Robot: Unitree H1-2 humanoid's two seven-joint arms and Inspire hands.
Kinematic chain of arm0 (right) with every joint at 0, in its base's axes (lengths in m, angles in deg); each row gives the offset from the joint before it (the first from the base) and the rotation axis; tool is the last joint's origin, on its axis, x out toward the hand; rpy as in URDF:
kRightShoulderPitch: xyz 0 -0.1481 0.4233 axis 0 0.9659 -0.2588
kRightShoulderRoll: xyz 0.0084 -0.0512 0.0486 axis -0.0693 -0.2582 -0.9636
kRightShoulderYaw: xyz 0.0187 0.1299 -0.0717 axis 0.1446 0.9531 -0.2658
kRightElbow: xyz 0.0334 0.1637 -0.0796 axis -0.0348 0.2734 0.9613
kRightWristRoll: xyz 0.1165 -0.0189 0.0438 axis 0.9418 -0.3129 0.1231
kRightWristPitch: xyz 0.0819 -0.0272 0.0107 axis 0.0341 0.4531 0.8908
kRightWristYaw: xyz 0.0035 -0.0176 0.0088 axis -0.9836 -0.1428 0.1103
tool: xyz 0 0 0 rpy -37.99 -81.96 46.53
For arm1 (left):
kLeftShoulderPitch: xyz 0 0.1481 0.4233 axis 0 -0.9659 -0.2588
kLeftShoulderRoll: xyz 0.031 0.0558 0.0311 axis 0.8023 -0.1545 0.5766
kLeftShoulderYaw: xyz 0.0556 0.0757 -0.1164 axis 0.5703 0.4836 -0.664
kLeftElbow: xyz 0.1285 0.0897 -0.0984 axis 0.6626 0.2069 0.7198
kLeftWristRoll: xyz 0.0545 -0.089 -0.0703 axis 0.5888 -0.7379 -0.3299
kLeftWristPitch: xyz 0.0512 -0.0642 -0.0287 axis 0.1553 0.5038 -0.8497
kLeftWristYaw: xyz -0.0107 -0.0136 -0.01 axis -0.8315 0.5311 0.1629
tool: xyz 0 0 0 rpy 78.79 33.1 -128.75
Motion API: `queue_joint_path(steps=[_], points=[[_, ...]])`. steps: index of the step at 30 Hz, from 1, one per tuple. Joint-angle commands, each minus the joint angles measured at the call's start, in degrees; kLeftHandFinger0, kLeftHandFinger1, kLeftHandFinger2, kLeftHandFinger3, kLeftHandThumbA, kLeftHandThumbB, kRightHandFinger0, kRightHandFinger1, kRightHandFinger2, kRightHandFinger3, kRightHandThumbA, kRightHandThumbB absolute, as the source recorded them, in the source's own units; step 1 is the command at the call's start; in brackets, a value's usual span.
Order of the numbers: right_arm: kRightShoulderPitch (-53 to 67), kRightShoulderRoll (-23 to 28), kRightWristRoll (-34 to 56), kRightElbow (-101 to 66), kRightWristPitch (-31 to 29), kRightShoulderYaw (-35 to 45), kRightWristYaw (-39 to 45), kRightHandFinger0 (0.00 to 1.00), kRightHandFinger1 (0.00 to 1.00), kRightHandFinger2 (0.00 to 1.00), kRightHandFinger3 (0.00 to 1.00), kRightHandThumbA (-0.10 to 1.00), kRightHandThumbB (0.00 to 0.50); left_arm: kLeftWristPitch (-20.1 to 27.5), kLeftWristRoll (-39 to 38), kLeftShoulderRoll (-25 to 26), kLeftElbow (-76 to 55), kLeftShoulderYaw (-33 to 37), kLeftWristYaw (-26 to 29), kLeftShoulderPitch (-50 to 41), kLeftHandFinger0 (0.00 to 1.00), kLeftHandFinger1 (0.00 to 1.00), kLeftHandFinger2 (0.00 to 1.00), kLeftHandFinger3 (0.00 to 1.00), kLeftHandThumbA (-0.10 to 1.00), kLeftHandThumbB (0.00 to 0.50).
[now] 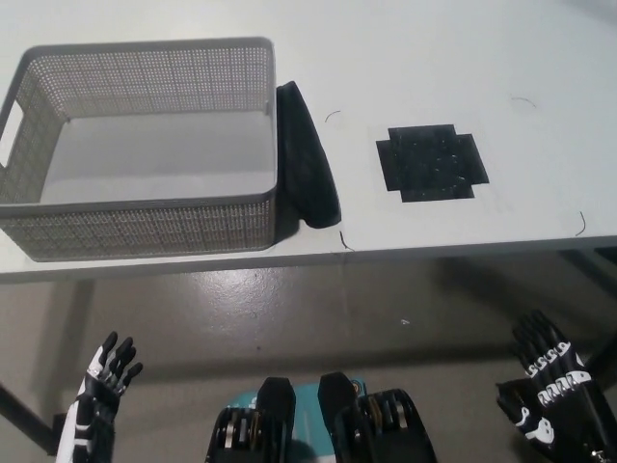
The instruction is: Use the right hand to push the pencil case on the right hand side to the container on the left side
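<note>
A black pencil case (307, 156) lies on the white table (434, 58), pressed lengthwise against the right wall of the grey mesh container (145, 145). The container stands empty at the table's left. My black right hand (554, 386) is low at the bottom right, below the table's front edge and well away from the case, fingers spread and holding nothing. My white left hand (101, 386) rests at the bottom left, also below the table, fingers apart.
A black cross-shaped patch (431, 161) is stuck on the table right of the pencil case. Thin dark curved marks dot the tabletop. The table's front edge (386, 253) runs across the middle, with the floor below it.
</note>
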Motion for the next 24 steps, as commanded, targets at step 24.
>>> queue_joint_path(steps=[24], points=[[0.5, 1.2, 1.4, -1.9, -2.9, 0.8, 1.2, 1.00, 1.00, 1.00, 1.00, 1.00, 0.283, 1.7, 2.3, 0.8, 0.0, -1.2, 1.5, -1.4, 1.00, 1.00, 1.00, 1.00, 1.00, 0.309]])
